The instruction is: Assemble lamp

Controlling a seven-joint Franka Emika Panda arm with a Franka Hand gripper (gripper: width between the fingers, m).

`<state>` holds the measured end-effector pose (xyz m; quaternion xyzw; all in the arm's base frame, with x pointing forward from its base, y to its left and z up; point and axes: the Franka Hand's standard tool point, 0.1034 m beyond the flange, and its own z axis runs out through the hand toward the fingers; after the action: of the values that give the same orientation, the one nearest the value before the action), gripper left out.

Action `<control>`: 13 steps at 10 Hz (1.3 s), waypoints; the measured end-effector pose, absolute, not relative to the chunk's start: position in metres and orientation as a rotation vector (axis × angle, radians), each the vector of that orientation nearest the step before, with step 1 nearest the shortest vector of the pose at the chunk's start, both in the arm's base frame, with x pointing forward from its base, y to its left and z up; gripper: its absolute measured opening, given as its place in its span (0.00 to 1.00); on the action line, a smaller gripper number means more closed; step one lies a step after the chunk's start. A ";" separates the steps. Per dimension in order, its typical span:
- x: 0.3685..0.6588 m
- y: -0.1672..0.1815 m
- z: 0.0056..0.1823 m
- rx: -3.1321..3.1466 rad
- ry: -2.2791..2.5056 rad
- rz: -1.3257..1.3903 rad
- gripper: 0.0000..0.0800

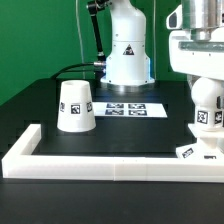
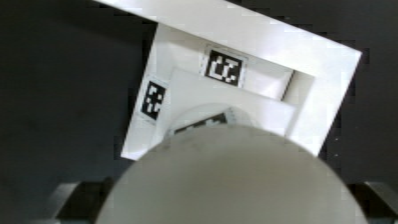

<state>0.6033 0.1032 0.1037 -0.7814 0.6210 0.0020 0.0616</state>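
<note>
My gripper (image 1: 204, 84) is at the exterior view's right, shut on the white bulb (image 1: 207, 108), which hangs upright with a tag on its side. The flat angular lamp base (image 1: 192, 151) lies just under it, partly hidden behind the rail. I cannot tell whether the bulb touches the base. In the wrist view the bulb's round head (image 2: 222, 165) fills the foreground between my dark fingers (image 2: 75, 202), with the tagged base (image 2: 249, 75) beneath it. The truncated-cone shade (image 1: 76, 105) stands wide end down on the black table at the exterior view's left.
A long white rail-like border (image 1: 110, 161) runs along the table's front and up its left side. The marker board (image 1: 133, 108) lies flat at mid-table in front of the arm's white pedestal (image 1: 128, 60). A green wall stands behind.
</note>
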 end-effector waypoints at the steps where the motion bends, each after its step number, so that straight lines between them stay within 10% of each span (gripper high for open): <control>1: 0.604 0.102 0.104 -2.221 2.023 0.036 0.72; 13: 0.605 0.114 0.106 -2.832 1.007 -0.061 0.87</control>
<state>0.6048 0.1136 0.1061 -0.9399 0.3341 -0.0203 0.0678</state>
